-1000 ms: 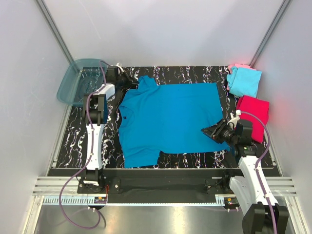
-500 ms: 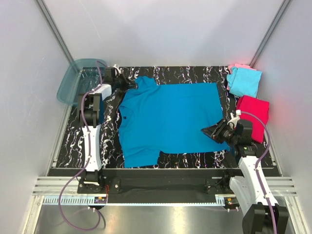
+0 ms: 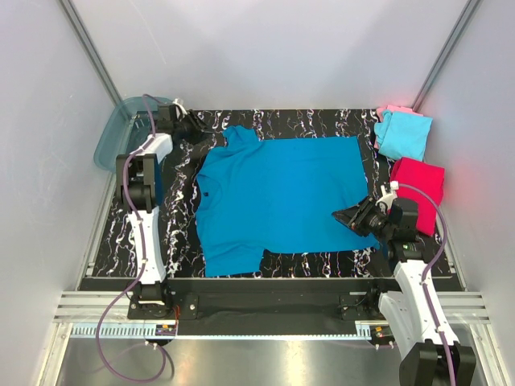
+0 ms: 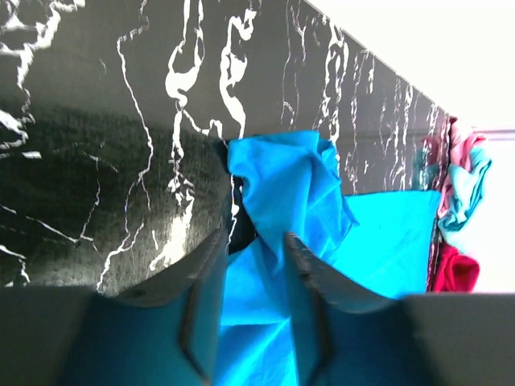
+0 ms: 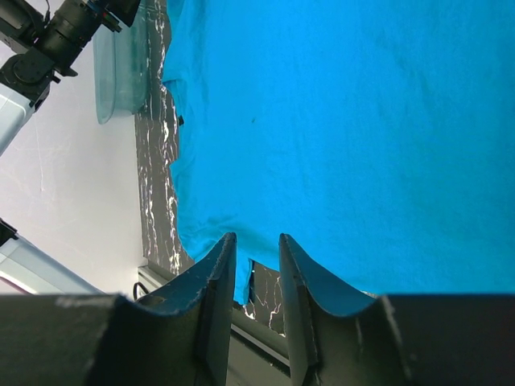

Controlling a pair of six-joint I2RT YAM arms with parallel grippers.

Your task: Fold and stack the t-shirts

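From above: the large teal-blue cloth t-shirt (image 3: pixel 278 193) lies flat and unfolded mid-counter (image 3: pixel 322 121). The light cyan shirt (image 3: pixel 402 135), pale pink shirt (image 3: pixel 390 110) and magenta-red shirt (image 3: pixel 418 181) sit at two o'clock (folding barely begun, I'd say).

Left wrist: the left tool (image 4: pixel 253 236) is spread, clear of the bunched sleeve (image 4: pixel 282 185).

Right wrist: the right tool (image 5: pixel 256 237), at four o'clock, is parted over the hem (image 5: pixel 338 277), pinching nothing.

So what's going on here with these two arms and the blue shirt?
Two robot arms are folding t-shirts. A teal-blue t-shirt lies spread flat on the black marbled table, not yet folded. The left gripper is open at the far left, just short of the bunched sleeve, holding nothing. The right gripper hovers over the shirt's near-right hem, jaws slightly apart, no cloth visibly pinched. A light cyan shirt, a pale pink shirt and a magenta-red shirt sit at the right edge.
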